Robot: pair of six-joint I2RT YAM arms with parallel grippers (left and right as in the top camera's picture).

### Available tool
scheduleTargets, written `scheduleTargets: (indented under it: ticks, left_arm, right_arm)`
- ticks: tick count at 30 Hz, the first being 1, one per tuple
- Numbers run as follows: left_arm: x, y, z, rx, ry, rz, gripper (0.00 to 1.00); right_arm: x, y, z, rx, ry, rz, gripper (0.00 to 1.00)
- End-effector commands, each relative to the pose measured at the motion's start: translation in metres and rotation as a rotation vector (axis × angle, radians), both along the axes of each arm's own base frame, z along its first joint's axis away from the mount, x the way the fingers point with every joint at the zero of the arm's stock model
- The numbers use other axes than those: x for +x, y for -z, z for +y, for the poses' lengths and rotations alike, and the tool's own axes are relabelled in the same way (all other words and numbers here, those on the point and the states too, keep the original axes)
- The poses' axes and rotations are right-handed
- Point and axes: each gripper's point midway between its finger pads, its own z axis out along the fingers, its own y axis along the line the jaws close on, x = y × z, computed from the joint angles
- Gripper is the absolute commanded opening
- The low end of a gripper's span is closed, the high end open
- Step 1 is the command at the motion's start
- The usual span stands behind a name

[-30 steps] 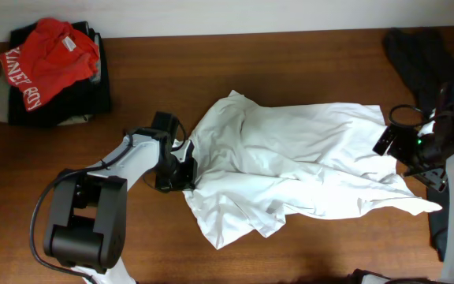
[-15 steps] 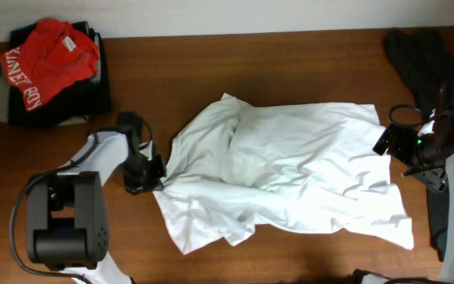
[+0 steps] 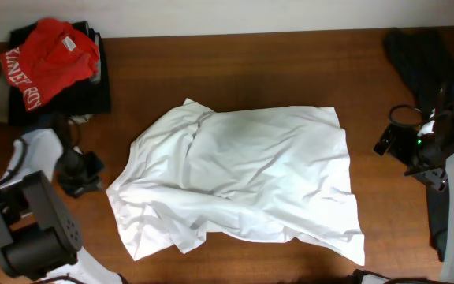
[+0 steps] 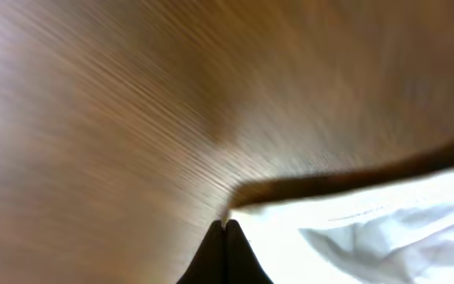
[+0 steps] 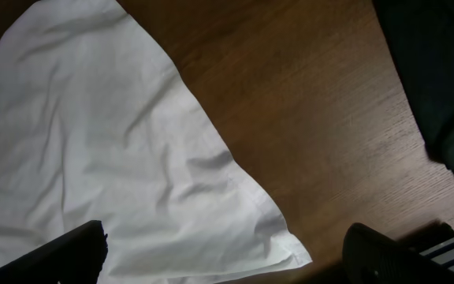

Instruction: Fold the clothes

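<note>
**Overhead:** The white T-shirt (image 3: 243,177) lies spread out in the middle of the bench (image 3: 251,63), plain side up, w/ lots of wrinkles. Its long way runs side to side, dipping a bit toward the near R side, where one pointy corner sticks out. A bunched-up bit sits at the far L top. The L arm is bent low by the L edge, and the L gripper (image 3: 93,177) points at the shirt's L corner. The R arm stands at the R edge. The R gripper (image 3: 386,142) faces the shirt but is apart from its R edge. A red shirt (image 3: 46,55) lies on a dark pile (image 3: 93,95) in the far L corner. A dark garment (image 3: 416,55) lies in the far R corner.

**L wrist:** Blurry pic. The gripper's fingers are pressed together, nipping the edge of the white cloth right at their tips.

**R wrist:** The gripper's fingers stand wide apart w/ nothing between them. Below are a shirt corner, bare bench and the dark garment, top R.
</note>
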Motion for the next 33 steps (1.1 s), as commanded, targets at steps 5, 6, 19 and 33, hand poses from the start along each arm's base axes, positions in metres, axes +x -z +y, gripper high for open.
scheduleTargets:
  ticks: [5, 6, 19, 33]
  left_arm:
    - [0.041, -0.083, 0.005, 0.066, -0.005, -0.259, 0.01]
    - [0.054, -0.099, -0.013, 0.048, 0.08, -0.343, 0.01]
    - [0.101, -0.064, -0.12, -0.01, 0.479, -0.396, 0.01]
    - [0.108, 0.004, -0.116, -0.018, 0.519, -0.282, 0.01]
  right_arm:
    - [0.004, -0.005, 0.002, 0.0, 0.005, -0.017, 0.99]
    - [0.004, -0.005, 0.002, 0.0, 0.005, -0.017, 0.99]
    - [0.004, -0.005, 0.002, 0.0, 0.005, -0.017, 0.99]
    - [0.049, -0.021, 0.012, 0.084, 0.002, -0.22, 0.99]
